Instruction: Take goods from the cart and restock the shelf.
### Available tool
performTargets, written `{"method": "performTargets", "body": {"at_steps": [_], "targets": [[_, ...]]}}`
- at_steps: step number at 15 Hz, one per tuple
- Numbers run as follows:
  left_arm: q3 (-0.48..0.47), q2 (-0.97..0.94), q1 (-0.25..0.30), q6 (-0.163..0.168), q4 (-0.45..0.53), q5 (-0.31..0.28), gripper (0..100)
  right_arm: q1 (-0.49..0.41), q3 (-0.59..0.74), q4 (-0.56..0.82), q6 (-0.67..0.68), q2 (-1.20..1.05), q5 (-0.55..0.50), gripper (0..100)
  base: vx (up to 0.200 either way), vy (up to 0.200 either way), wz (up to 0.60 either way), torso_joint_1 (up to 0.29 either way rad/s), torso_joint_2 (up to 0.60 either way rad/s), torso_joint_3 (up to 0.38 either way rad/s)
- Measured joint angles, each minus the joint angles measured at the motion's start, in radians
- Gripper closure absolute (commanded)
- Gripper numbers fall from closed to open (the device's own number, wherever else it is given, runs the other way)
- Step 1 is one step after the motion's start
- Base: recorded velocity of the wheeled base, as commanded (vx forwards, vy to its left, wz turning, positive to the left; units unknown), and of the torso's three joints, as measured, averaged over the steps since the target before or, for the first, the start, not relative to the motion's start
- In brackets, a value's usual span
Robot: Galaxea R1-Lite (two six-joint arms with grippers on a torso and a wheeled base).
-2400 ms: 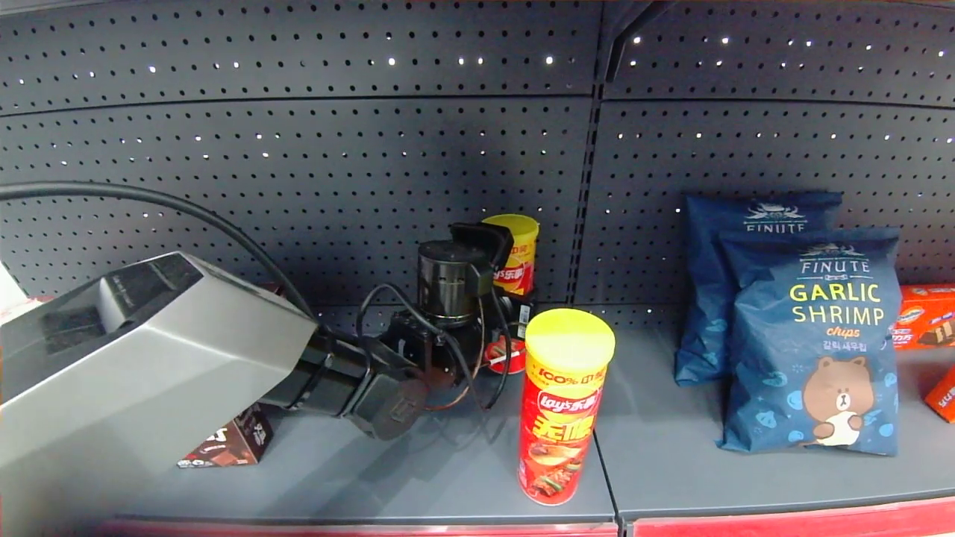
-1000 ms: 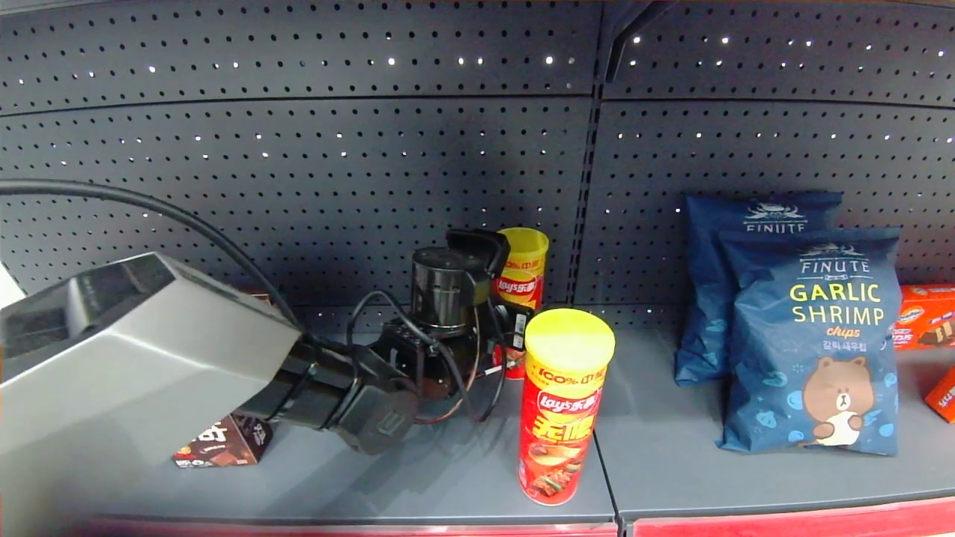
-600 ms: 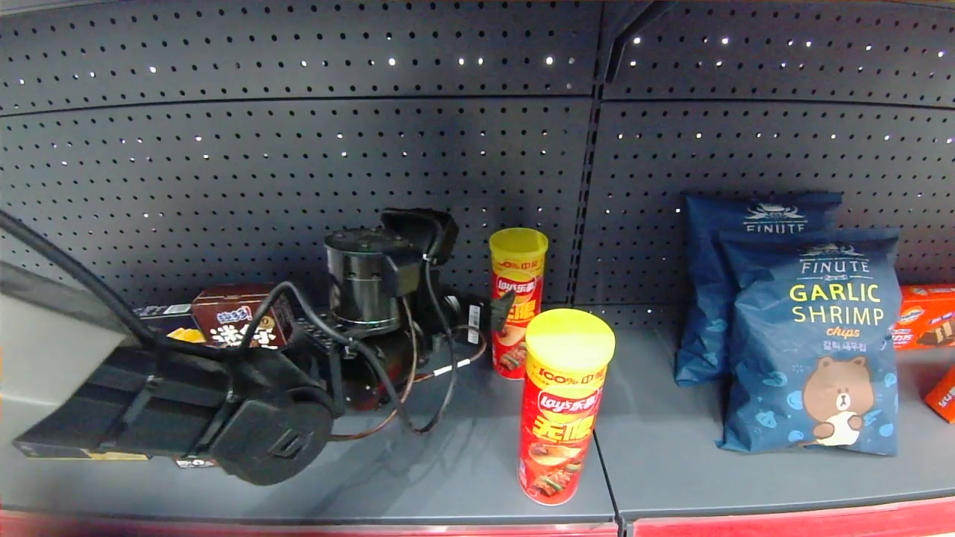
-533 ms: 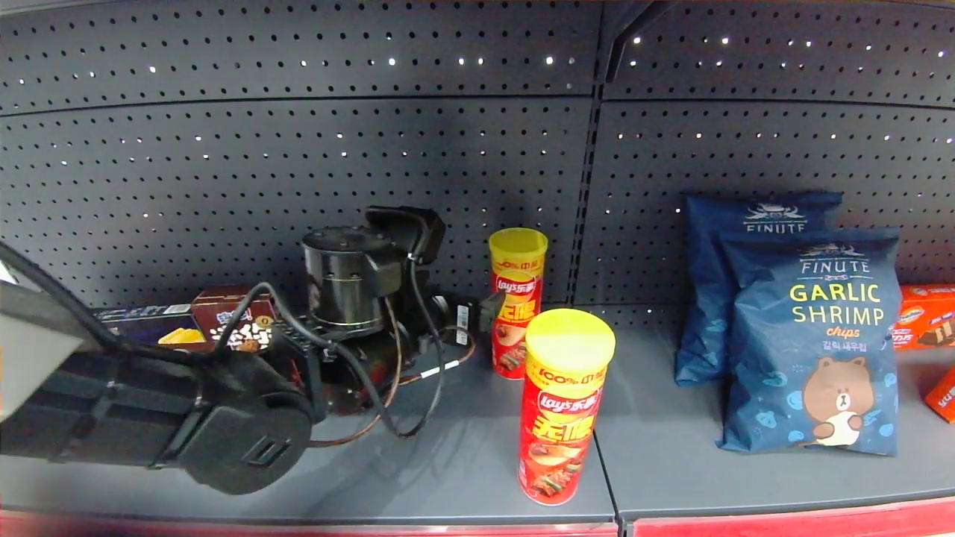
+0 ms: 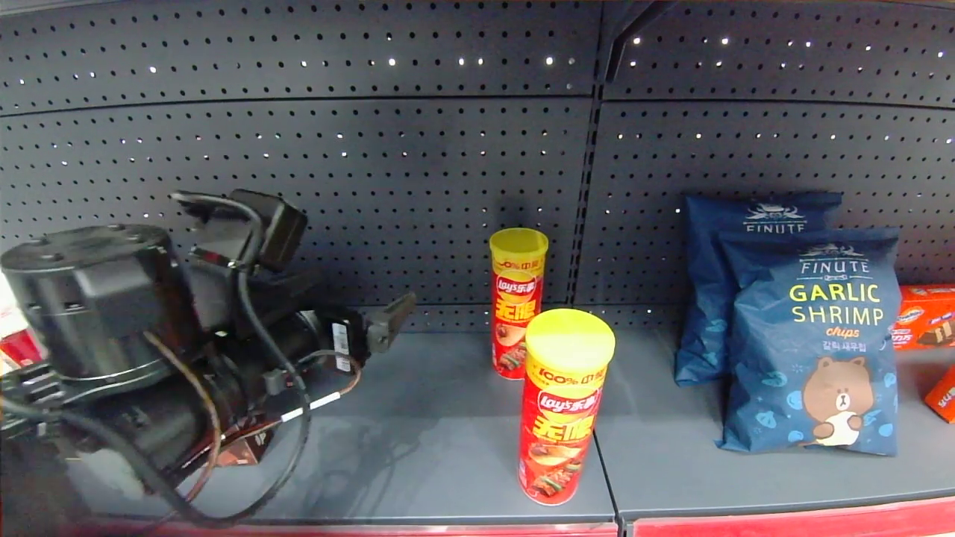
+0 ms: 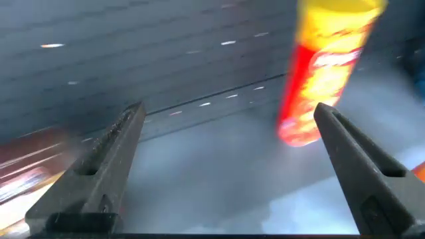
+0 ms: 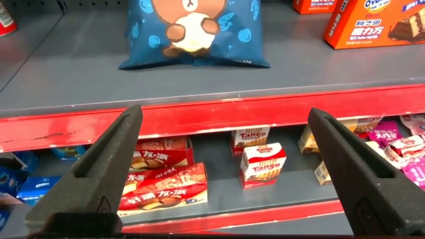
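Left claw point(image 6: 229, 109) back, off rear can point(image 5: 517, 298)

The grey shelf point(image 5: 418, 447) has a red front edge and a dark perforated back wall point(image 5: 373, 186). Two red chip cans with yellow lids stand upright near its middle. The near can point(image 5: 565, 418) is close to the front edge, and the far can point(image 5: 517, 302) is behind it, slightly left, by the back wall. To the right stand two blue snack bags, the near bag point(image 5: 813, 343) overlapping the far bag point(image 5: 735, 246). Orange boxes point(image 5: 925, 317) sit at the far right. At the left a small brown box point(image 5: 250, 446) lies partly hidden.
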Motion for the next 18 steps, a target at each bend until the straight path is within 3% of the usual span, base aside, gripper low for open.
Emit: {"method": "performTargets", "body": {"at_steps": [3, 5, 8, 10, 12, 14, 16, 18], "targets": [[0.059, -0.134, 0.104, 0.046, 0.025, 0.020, 0, 0.006, -0.001, 0.000, -0.022, 0.004, 0.006, 0, 0.000, 0.000, 0.00, 0.000, 0.00, 0.000], [0.050, -0.174, 0.144, 0.056, 0.060, 0.021, 0, 0.024, -0.002, 0.000, -0.045, 0.010, 0.022, 0, 0.000, 0.000, 0.00, 0.000, 0.00, 0.000], [0.031, -0.216, 0.153, 0.077, 0.125, 0.023, 0, 0.025, -0.002, -0.005, -0.050, 0.003, 0.017, 0, 0.000, 0.000, 0.00, 0.000, 0.00, 0.000], [0.023, -0.233, 0.148, 0.107, 0.132, 0.026, 0, 0.023, -0.002, -0.006, 0.060, 0.006, -0.011, 0, 0.000, 0.000, 0.00, 0.000, 0.00, 0.000], [0.023, -0.241, 0.146, 0.104, 0.133, 0.028, 0, 0.017, -0.016, -0.019, 0.119, 0.021, -0.024, 0, 0.000, 0.000, 0.00, 0.000, 0.00, 0.000], [0.024, -0.244, 0.147, 0.094, 0.127, 0.027, 0, 0.016, -0.118, -0.055, 0.081, 0.081, -0.006, 0, 0.000, 0.000, 0.00, 0.000, 0.00, 0.000], [0.020, -0.244, 0.147, 0.091, 0.128, 0.022, 0, 0.035, -0.331, -0.054, -0.024, 0.217, 0.052, 0, 0.000, 0.000, 0.00, 0.000, 0.00, 0.000], [0.016, -0.240, 0.137, 0.092, 0.127, 0.013, 0, 0.102, -0.490, -0.028, -0.100, 0.364, 0.107, 0, 0.000, 0.000, 0.00, 0.000, 0.00, 0.000]]}}
